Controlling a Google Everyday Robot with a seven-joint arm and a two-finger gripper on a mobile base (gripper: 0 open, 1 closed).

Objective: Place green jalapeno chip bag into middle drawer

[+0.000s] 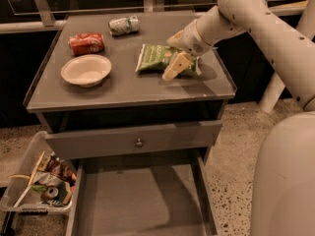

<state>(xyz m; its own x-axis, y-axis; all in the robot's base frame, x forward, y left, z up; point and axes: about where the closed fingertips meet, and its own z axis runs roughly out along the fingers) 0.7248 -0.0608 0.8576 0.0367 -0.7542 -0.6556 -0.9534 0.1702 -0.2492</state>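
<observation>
The green jalapeno chip bag [156,58] lies flat on the grey table top [123,90], right of centre. My gripper [172,53] comes in from the right and hangs low over the bag's right end. It is open, with one finger [175,66] lying across the bag's near edge and the other [175,37] at its far edge. Part of the bag's right half is hidden under the gripper. The middle drawer [142,200] is pulled out below the table front and shows a bare grey floor.
A white bowl [86,70], a red can [86,43] and a crushed green-and-white can [124,25] sit on the left half of the table. A drawer front with a knob [139,142] sits above the open drawer. A clear bin of trash [42,186] stands at lower left.
</observation>
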